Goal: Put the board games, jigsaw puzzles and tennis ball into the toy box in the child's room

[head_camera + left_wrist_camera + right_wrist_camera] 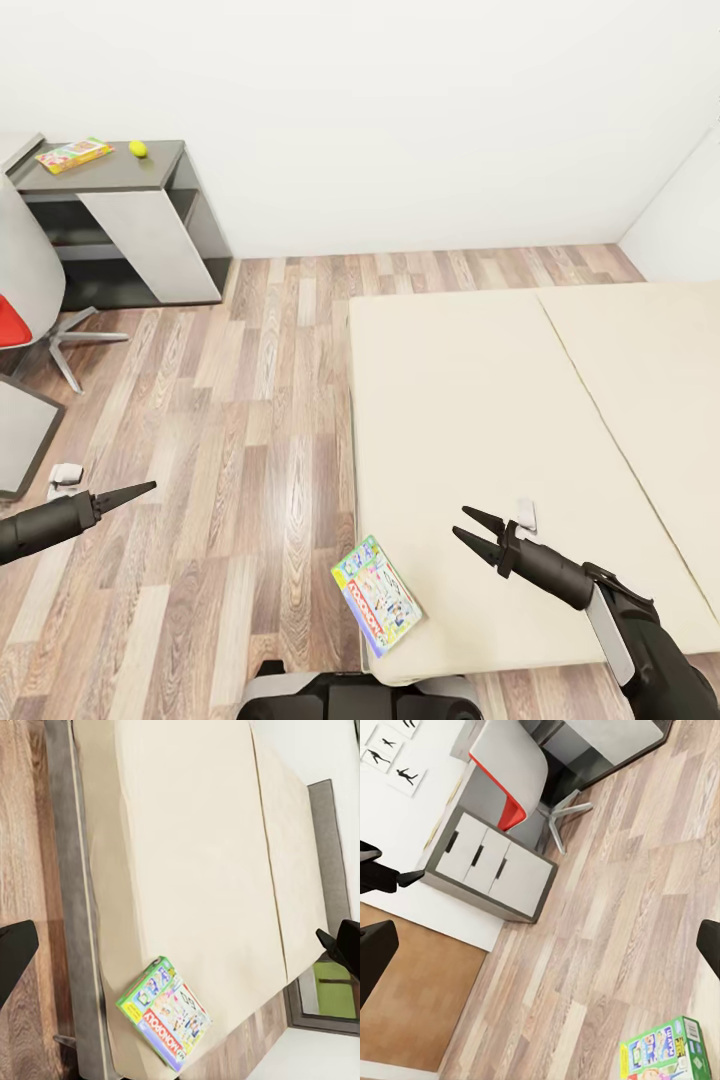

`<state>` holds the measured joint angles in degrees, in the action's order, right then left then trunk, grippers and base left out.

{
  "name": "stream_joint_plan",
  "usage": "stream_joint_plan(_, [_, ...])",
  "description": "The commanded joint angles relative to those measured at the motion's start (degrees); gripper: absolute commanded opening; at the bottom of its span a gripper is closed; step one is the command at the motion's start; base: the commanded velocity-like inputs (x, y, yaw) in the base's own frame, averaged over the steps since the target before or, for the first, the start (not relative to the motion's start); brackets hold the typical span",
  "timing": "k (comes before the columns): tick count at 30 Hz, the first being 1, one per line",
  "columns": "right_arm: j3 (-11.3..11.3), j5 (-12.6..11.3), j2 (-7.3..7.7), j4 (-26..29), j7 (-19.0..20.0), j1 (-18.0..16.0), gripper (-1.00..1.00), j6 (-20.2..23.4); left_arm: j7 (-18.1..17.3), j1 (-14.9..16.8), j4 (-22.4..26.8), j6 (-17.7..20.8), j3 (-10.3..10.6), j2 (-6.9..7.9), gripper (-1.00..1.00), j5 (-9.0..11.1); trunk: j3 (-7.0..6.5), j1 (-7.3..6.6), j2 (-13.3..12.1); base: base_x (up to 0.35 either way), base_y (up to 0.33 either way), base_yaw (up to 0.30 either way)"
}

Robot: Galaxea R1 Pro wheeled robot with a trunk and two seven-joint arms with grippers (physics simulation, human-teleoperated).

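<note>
Right hand [468, 528]: fingers parted, nothing between them. It hangs over the near part of the bed [470, 400], above the left mattress section, tips pointing toward the floor side. A small white-grey tag-like piece sits just behind its wrist; cannot tell what it is.

Left hand [148, 487]: held low over the wood-plank floor [240, 400], well left of the bed. In the head view the fingers read as a single dark point, so I cannot tell how far apart they are. Nothing seen in its hold.

One board game [376, 594] lies flat at the near left corner of the bed, bright green edge, red band with lettering, slightly skewed so one corner juts over the mattress edge. It lies to the left of the right hand, apart from it, not touched. Same board game appears in the left wrist view [165, 1012] at the mattress corner, and at the edge of the right wrist view [666, 1050].

Bed: cream mattress in two sections, seam running diagonally away.

Farther out: dark-grey-topped side unit [120, 215] against the white wall, far left. On its top, a second flat colourful board [74, 154], and just beside it a small yellow-green tennis ball [138, 148], apart from the board. A chair with a red seat [8, 322] and star base stands in front of the unit. Right wrist view shows a white drawer cabinet [495, 866] near that chair.
</note>
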<state>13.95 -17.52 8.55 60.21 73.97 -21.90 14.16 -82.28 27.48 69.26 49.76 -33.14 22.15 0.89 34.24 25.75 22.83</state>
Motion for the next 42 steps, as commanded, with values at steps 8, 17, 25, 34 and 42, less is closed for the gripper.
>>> stream_joint_plan(8, [-0.03, -0.16, -0.01, 0.0, 0.13, -0.05, 1.0, 0.53, -0.22, 0.03, 0.0, 0.6, 0.0, 0.0, 1.0, -0.01, -0.68, 0.03, 0.08, 0.0, 0.0, 0.0])
stream_joint_plan(17, [-0.05, -0.02, -0.02, 0.0, 0.12, -0.02, 1.0, 0.52, -0.19, 0.03, 0.0, 0.59, 0.07, 0.0, 1.0, -0.01, -1.52, 0.03, 0.08, 0.0, 0.0, 0.0])
stream_joint_plan(25, [-0.07, 0.23, -0.07, -0.03, 0.05, -0.02, 1.0, 0.17, -0.18, 0.03, 0.0, 0.56, 0.07, 0.0, 1.0, -0.01, -2.26, 0.03, 0.08, 0.0, 0.0, 0.0])
stream_joint_plan(34, [-0.02, 0.11, -0.04, -0.01, 0.09, -0.03, 1.0, -0.06, -0.2, 0.03, 0.02, 0.55, 0.09, 0.0, 1.0, -0.01, -3.1, 0.03, 0.08, 0.0, 0.0, 0.0])
stream_joint_plan(42, [-0.05, 0.08, -0.03, 0.0, 0.07, -0.03, 1.0, -0.09, -0.19, 0.02, 0.0, 0.55, 0.09, 0.0, 1.0, -0.01, -3.85, 0.03, 0.08, 0.0, 0.0, 0.0])
